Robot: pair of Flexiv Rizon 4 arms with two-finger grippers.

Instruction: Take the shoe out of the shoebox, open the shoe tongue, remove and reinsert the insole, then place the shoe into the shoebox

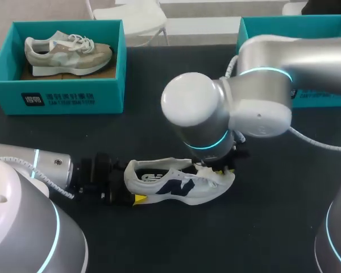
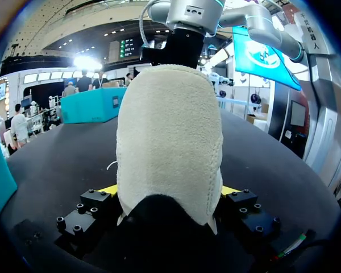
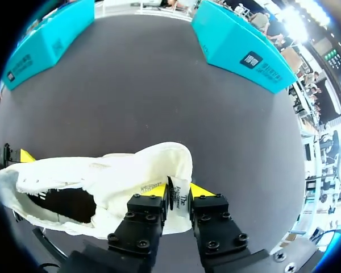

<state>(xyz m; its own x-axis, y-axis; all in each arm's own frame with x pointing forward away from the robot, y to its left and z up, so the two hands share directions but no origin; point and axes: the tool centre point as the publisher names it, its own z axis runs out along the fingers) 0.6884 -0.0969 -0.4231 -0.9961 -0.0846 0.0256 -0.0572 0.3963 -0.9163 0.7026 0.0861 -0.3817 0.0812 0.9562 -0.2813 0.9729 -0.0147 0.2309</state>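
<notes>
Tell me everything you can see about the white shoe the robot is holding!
The white shoe is a sneaker with a dark blue mark on its side and a fuzzy cream heel. It sits on the black table. Its heel points to the left arm, its toe to the right. The left end effector squeezes the heel from both sides. The right end effector pinches the tongue, which has a small label. Its opening looks dark inside.

Two shoes, two shoeboxes, two hands.
</notes>
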